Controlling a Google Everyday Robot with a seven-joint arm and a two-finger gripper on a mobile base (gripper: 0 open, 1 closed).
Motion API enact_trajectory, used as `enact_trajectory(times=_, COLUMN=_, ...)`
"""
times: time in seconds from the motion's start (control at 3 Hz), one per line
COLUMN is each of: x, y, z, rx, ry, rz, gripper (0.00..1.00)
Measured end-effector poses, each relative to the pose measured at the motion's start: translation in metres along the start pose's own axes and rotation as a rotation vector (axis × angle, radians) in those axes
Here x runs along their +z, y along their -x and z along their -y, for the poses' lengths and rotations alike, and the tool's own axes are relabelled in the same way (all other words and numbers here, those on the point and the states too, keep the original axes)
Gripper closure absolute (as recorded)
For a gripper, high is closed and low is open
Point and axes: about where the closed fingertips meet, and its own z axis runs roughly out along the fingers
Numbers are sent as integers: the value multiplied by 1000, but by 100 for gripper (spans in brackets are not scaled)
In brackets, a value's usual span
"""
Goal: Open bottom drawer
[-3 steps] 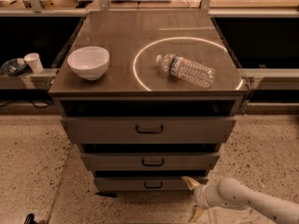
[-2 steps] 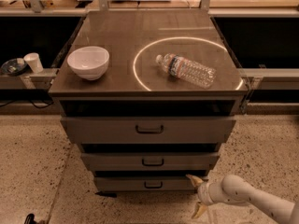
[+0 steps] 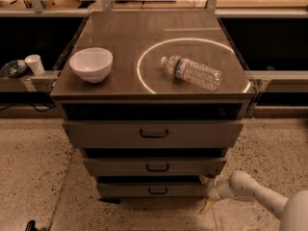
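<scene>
Low over the speckled floor (image 3: 29,177), the tool (image 3: 206,193) is hovering spread wide open, just beside the right end of the bottom drawer (image 3: 125,190).

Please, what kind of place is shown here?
Probably a lab or workshop: a grey drawer cabinet on a speckled floor, with workbenches behind. The tool is low, at the right end of the bottom drawer.
</scene>
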Motion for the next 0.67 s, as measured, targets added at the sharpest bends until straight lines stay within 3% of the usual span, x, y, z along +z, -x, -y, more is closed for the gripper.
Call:
enact_trajectory(times=0.33, x=12, y=-15, z=8, rx=28, ry=3, rz=-10, gripper=15)
enact_trajectory(times=0.67, x=23, y=-33, z=0, rx=67, ry=10, rz=-29, gripper=34)
